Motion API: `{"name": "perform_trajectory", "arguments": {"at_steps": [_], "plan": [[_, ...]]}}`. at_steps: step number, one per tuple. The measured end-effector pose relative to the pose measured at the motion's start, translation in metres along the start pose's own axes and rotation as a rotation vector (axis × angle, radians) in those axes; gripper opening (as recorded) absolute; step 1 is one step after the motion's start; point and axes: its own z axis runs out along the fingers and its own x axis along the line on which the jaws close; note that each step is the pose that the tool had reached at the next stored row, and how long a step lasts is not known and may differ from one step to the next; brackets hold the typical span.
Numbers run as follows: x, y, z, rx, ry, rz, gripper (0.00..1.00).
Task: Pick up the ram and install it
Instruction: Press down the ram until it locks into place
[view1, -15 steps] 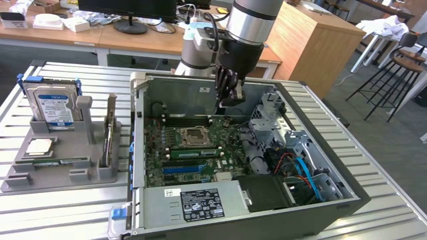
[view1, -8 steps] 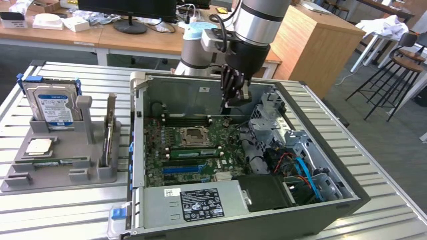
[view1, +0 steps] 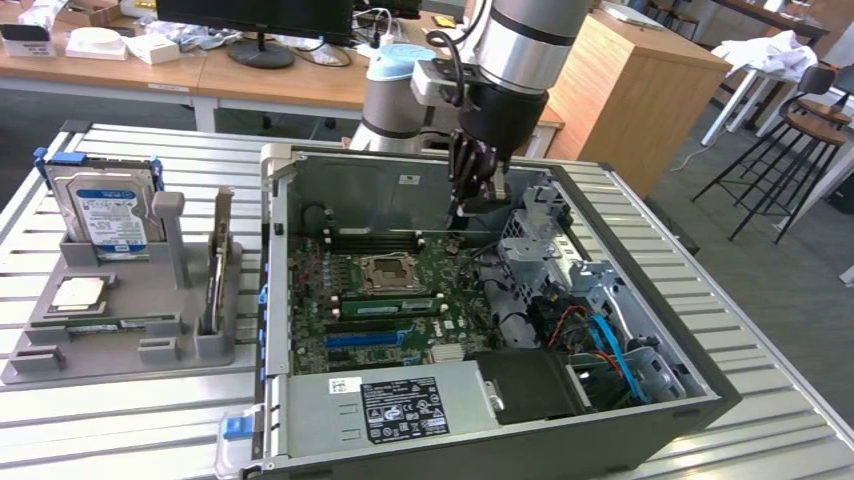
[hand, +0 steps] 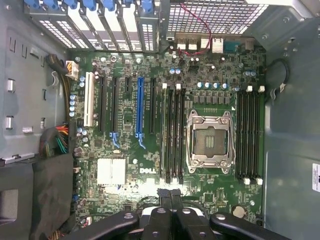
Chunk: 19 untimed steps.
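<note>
The ram (view1: 118, 323) is a slim green stick lying flat in the front of the grey holder (view1: 40, 365), at the exterior view's left of the open computer case (view1: 694, 400). A like green stick (view1: 387, 305) stands seated in a memory slot beside the CPU socket (hand: 209, 142); in the wrist view it is a thin pale strip (hand: 164, 135). My gripper (view1: 463, 205) hangs high over the rear of the motherboard (hand: 125, 195), far from the holder. Its black fingers (hand: 165, 200) are shut together with nothing between them.
The holder also carries a hard drive (view1: 107, 210), a CPU chip (view1: 78, 293) and an upright expansion card (view1: 218, 265). Inside the case sit a power supply (view1: 400, 405), a drive cage (view1: 541, 235) and blue and red cables (view1: 601, 335). A wooden cabinet (view1: 627, 90) stands behind.
</note>
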Motion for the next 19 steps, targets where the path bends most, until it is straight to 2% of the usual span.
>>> {"name": "perform_trajectory", "arguments": {"at_steps": [6, 19], "plan": [[0.0, -0.0001, 0.0019, 0.0001, -0.0002, 0.0, 0.1], [0.0, -0.0008, 0.0236, 0.0, -0.0001, 0.0, 0.1]]}}
